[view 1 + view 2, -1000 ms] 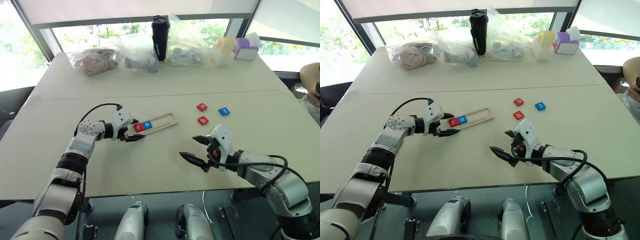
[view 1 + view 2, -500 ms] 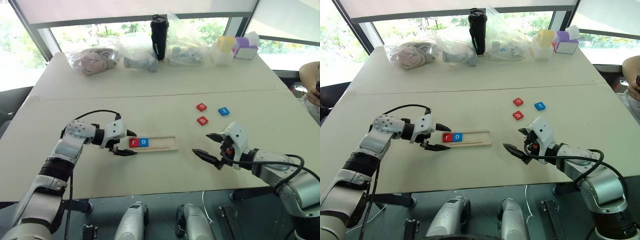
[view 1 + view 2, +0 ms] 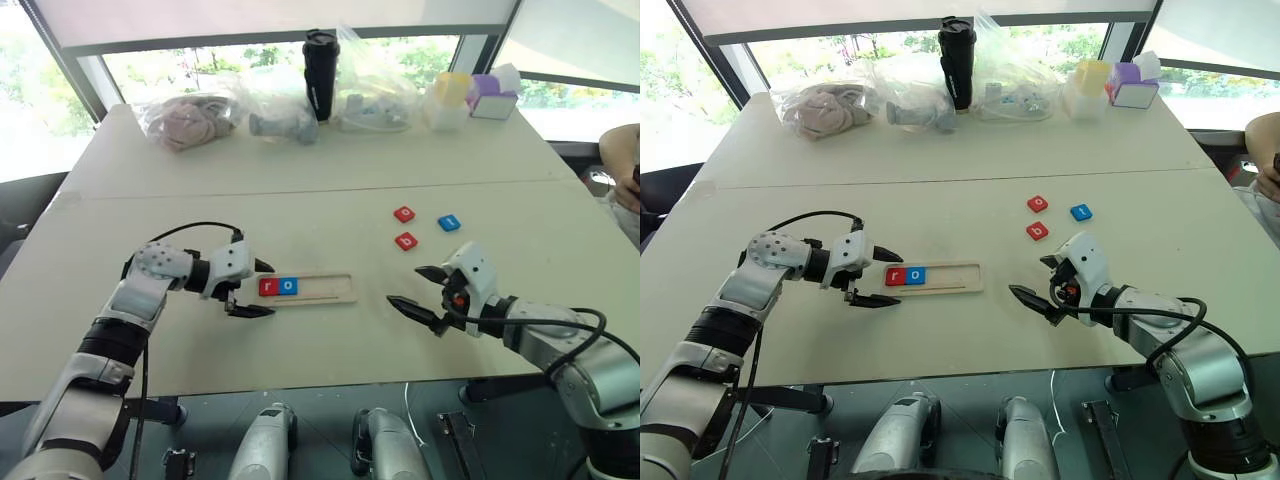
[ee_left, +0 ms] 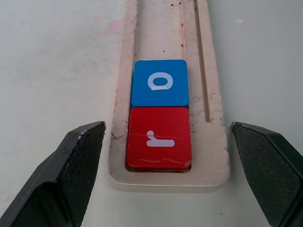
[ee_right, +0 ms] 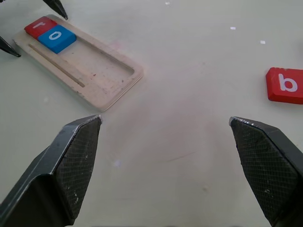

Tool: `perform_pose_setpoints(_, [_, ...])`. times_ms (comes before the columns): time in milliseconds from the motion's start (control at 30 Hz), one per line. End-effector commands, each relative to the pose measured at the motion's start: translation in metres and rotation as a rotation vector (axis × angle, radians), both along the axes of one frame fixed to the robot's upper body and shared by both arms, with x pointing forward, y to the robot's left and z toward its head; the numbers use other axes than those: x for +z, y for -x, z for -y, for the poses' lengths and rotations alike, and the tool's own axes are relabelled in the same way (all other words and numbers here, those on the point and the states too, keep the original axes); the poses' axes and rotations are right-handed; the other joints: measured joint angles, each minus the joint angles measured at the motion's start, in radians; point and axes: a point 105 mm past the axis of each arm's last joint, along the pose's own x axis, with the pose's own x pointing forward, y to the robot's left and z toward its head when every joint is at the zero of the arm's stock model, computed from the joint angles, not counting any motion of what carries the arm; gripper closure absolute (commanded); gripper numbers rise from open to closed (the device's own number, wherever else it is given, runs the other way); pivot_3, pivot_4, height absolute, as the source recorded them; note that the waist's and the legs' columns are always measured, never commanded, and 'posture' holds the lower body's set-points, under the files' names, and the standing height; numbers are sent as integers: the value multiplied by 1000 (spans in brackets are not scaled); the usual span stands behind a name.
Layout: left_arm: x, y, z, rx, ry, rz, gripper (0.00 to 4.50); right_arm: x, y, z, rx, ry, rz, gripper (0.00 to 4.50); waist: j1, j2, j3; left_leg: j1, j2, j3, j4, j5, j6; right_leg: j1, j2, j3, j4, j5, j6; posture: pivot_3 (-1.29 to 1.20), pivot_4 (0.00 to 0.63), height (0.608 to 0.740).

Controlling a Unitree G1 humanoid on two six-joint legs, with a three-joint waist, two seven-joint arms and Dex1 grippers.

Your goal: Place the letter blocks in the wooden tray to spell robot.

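Right gripper (image 3: 428,291), fingers released, hangs nearest. The left gripper (image 3: 252,288), fingers spread and empty, brackets the wooden tray (image 3: 325,289) holding red r (image 3: 268,287) and blue o (image 3: 288,286). Beyond lies red b (image 3: 406,241): approach squarely, pinch its edges, seat it touching the o.

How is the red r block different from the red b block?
The red r block sits inside the wooden tray, touching the blue o block; the red b block lies loose on the table, outside the tray. The r block lies between the left pincer's open fingers; the b block lies apart from both pincers. Both are flat red squares with white letters.
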Motion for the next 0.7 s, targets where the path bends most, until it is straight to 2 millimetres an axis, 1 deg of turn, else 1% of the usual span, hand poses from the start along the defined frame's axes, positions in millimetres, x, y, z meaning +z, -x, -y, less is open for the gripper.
perform_pose_setpoints(33, [22, 0, -21, 76, 19, 13, 61, 4, -29, 14, -128, 32, 80, 0, -5, 0, 0, 0, 1, 0, 0, 0, 0, 0, 1, 0, 0, 0, -1, 0, 150, 740])
perform_pose_setpoints(133, [42, 11, -28, 92, 72, -14, 61, -4, -54, 20, -211, 41, 90, 0, -21, -1, 0, -1, 3, 1, 0, 0, 0, -2, 5, 2, 0, 1, -3, 0, 150, 740])
perform_pose_setpoints(233, [55, 24, -32, 102, 78, -26, 61, -10, -73, 15, -233, 16, 89, 0, -26, -1, 1, -1, 3, 0, -1, 0, 0, -3, 6, 2, 1, 3, -1, 0, 150, 740])
perform_pose_setpoints(333, [62, 35, -34, 128, 84, -22, 61, -14, -88, 8, -230, 4, 84, 0, -28, 0, 1, -1, 3, 1, -2, 0, 0, -4, 7, 4, 1, 3, -1, 0, 150, 740])
perform_pose_setpoints(500, [66, 46, -34, 218, 131, -8, 61, -21, -102, -2, -219, 6, 66, 0, -28, 0, 1, -1, 3, 2, -2, 0, 0, -4, 7, 5, 1, 3, -1, 0, 150, 740])
perform_pose_setpoints(600, [62, 49, -36, 270, 146, -5, 0, -24, -105, -3, -226, 15, 62, 822, -28, 0, 1, 0, 3, 2, -2, 0, 0, -4, 8, 6, 2, 3, -1, 0, 150, 740])
perform_pose_setpoints(633, [61, 50, -36, 283, 150, -3, 0, -24, -105, -4, -220, 17, 64, 1223, -27, 0, 1, 0, 3, 2, -2, 0, 0, -4, 8, 6, 2, 3, -1, 0, 150, 740])
perform_pose_setpoints(700, [62, 50, -35, 296, 160, -1, 0, -24, -104, -6, -210, 25, 66, 2218, -27, 0, 1, 0, 3, 2, -2, 0, 0, -4, 8, 6, 2, 3, -1, 0, 150, 740])
